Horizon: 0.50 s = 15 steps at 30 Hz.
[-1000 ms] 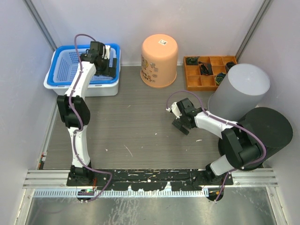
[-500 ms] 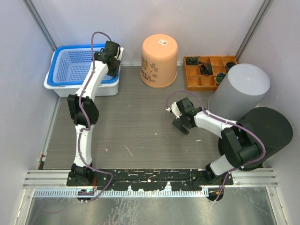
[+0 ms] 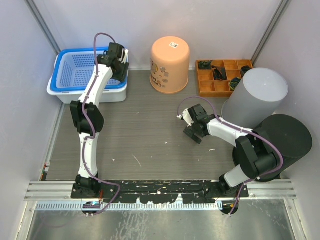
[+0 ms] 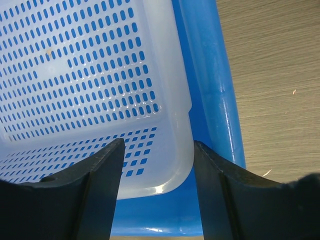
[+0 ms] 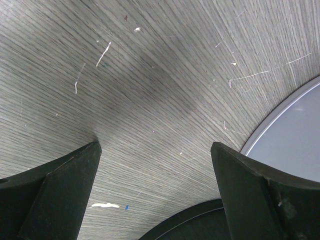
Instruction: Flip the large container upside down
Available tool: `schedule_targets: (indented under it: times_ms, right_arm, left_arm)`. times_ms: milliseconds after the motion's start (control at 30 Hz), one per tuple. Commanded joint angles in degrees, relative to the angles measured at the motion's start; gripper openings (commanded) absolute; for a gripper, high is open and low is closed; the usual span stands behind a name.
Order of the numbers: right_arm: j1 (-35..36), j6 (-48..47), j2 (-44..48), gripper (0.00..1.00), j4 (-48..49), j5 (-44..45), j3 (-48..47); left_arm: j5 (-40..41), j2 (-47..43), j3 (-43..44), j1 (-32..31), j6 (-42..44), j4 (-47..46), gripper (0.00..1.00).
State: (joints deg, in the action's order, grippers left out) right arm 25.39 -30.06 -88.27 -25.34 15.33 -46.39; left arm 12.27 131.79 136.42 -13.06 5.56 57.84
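Under my left gripper [image 4: 157, 146], fingers closing, now sits the blue basket [image 4: 214, 75] rim instead of its middle; ready to grasp

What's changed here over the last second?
The left gripper swung from above the blue basket's middle rightward to its right rim, jaws closing astride the wall, gripping nothing. The right gripper, open above the table, the orange bucket, grey bin and wooden organizer stayed put.

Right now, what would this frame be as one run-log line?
stage: pre-grasp | left gripper: closing above basket corner | right gripper: open, empty, over table | basket: upright, not yet turned
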Motion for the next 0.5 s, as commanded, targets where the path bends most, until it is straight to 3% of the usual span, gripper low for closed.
schedule_targets:
  times_ms: [0,167,233,267,300,333,467]
  right_arm:
    - [-0.2,2.2,-5.2,1.00,1.4,-4.6,3.9]
    - [-0.2,2.1,-5.9,1.00,1.4,-4.5,3.9]
    - [-0.2,2.1,-6.1,1.00,1.4,-4.4,4.0]
    - [-0.2,2.0,-6.1,1.00,1.4,-4.4,4.0]
    - [-0.3,2.0,-6.2,1.00,1.4,-4.4,4.1]
    - [-0.3,2.0,-6.2,1.00,1.4,-4.4,4.1]
    - [-0.2,2.0,-6.5,1.00,1.4,-3.9,4.0]
  left_arm:
    - [3.7,8.0,-4.6,-0.1,2.8,3.0,0.57]
    - [3.9,9.4,-5.9,0.6,4.1,3.0,0.53]
    - [2.8,9.8,-5.9,1.0,4.1,3.6,0.41]
    - [2.4,9.8,-5.8,1.1,4.1,3.8,0.29]
    - [2.5,9.7,-5.7,1.1,3.9,4.0,0.06]
    - [2.5,9.5,-5.9,1.1,3.8,4.1,0.00]
    - [0.3,6.6,-5.7,1.3,4.5,5.1,0.00]
